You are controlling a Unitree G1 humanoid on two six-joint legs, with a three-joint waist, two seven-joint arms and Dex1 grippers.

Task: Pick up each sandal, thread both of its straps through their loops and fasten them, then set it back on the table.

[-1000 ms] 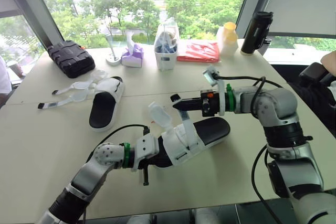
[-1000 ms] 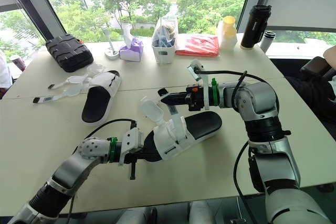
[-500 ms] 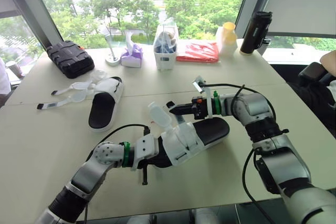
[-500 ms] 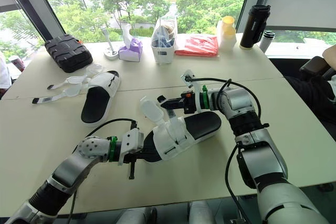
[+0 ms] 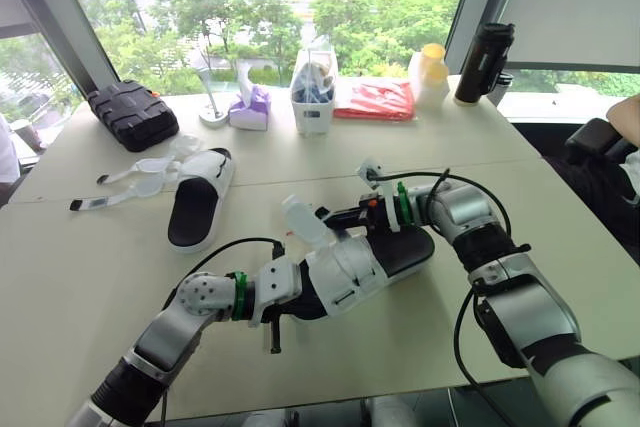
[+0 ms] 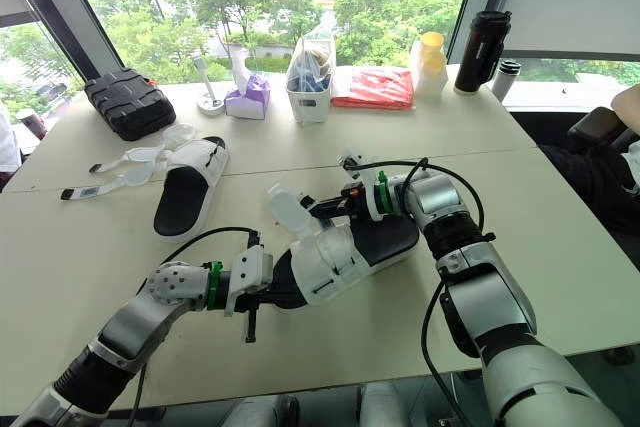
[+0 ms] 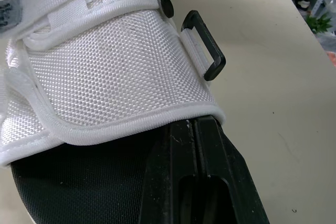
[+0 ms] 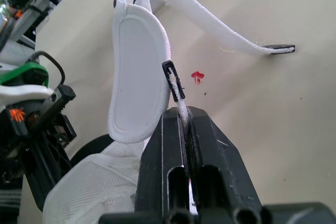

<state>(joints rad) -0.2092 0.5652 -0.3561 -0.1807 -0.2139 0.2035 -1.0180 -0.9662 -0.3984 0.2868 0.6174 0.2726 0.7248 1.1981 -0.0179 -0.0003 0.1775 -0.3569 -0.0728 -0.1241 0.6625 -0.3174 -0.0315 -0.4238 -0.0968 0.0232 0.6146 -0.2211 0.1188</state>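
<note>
The near sandal point(image 5: 385, 247), white upper on a black footbed, lies tilted at the table's middle. My left gripper point(image 5: 293, 299) is shut over the sole at its left end; the left wrist view shows my closed fingers point(image 7: 210, 145) over the black sole at the edge of the white mesh upper point(image 7: 110, 72), beside a black loop point(image 7: 207, 45). My right gripper point(image 5: 332, 215) hovers over the upper, shut on a thin white strap end point(image 8: 174, 81) with a black tip, next to the padded flap point(image 8: 137, 77). The second sandal point(image 5: 197, 200) lies at the left with loose straps point(image 5: 128, 183).
Along the far edge stand a black case point(image 5: 135, 110), a tissue box point(image 5: 250, 107), a white container point(image 5: 313, 89), a red packet point(image 5: 378, 99), a yellow bottle point(image 5: 432, 69) and a black flask point(image 5: 476, 59). A person's arm point(image 5: 625, 112) shows at the right edge.
My right gripper has moved left and down with the strap end, closing in on the sandal's upper. The left gripper has stayed shut and still at the edge of the upper.
</note>
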